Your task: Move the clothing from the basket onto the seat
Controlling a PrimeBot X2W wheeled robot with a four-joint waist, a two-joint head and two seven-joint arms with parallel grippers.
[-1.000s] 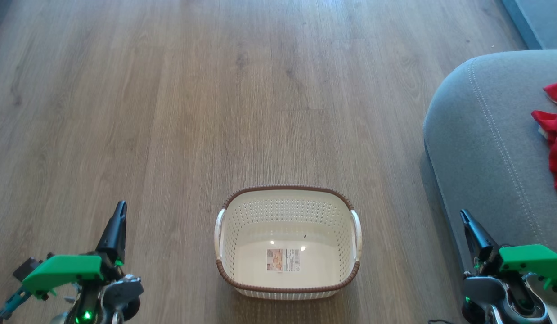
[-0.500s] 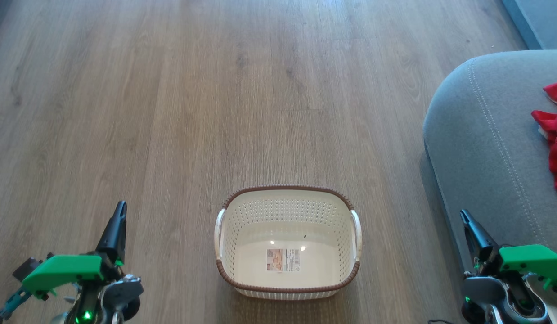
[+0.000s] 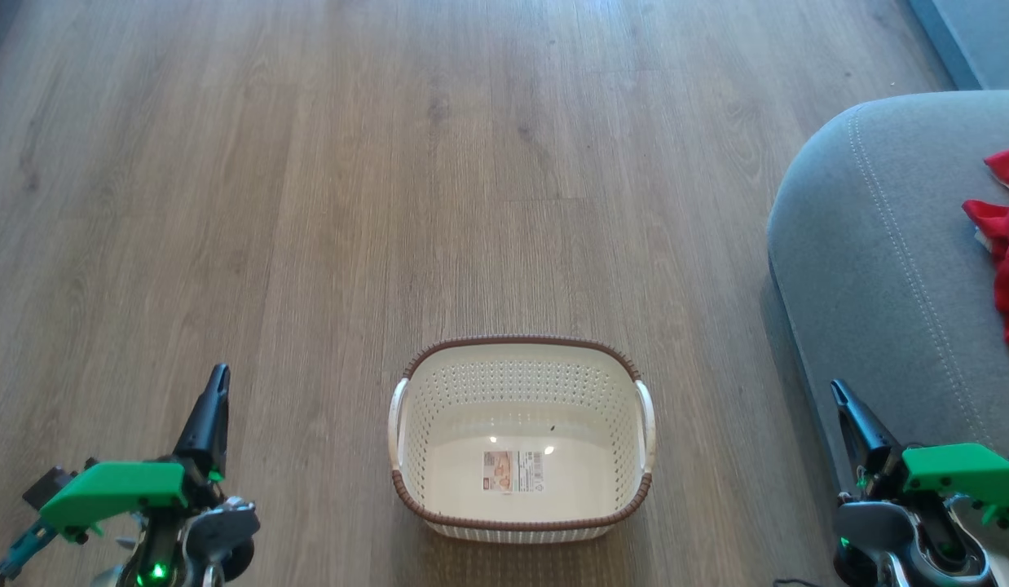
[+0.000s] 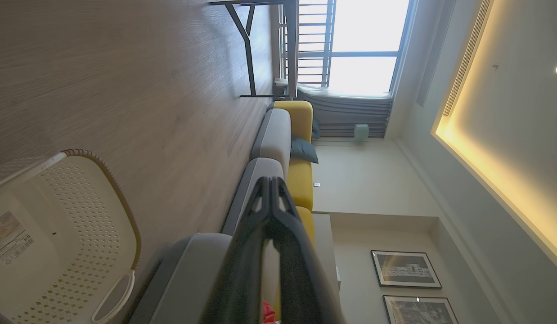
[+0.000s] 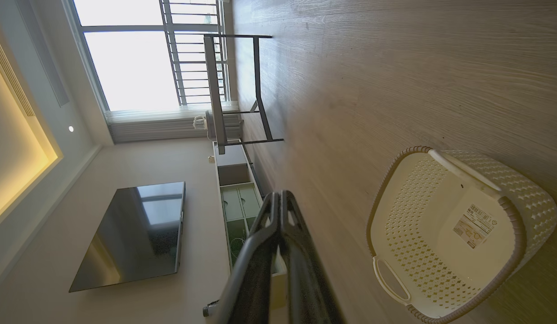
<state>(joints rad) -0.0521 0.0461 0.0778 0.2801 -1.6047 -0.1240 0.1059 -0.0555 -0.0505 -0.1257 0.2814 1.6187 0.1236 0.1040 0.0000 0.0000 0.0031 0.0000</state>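
Observation:
The cream-white basket (image 3: 521, 359) with a brown rim stands on the wooden floor at bottom centre, holding nothing but a label sticker on its floor; it also appears as the basket (image 4: 80, 216) and the basket (image 5: 445, 234) in the wrist views. Red clothing (image 3: 1006, 244) lies on the grey seat (image 3: 871, 244) at the right edge, partly cut off by the frame. My left gripper (image 3: 219, 371) is shut at the lower left, well left of the basket. My right gripper (image 3: 836, 386) is shut at the lower right, beside the seat's front edge. Their joined tips show as left gripper (image 4: 270, 180) and right gripper (image 5: 280, 194).
Wood floor (image 3: 390, 163) stretches wide ahead and to the left. In the wrist views a grey and yellow sofa (image 4: 287, 135) runs toward a bright window, a dark-legged table (image 5: 233, 90) stands far off, and a television (image 5: 134, 234) hangs over a low cabinet.
My right gripper has shifted very slightly; the basket, clothing and left gripper stay where they were.

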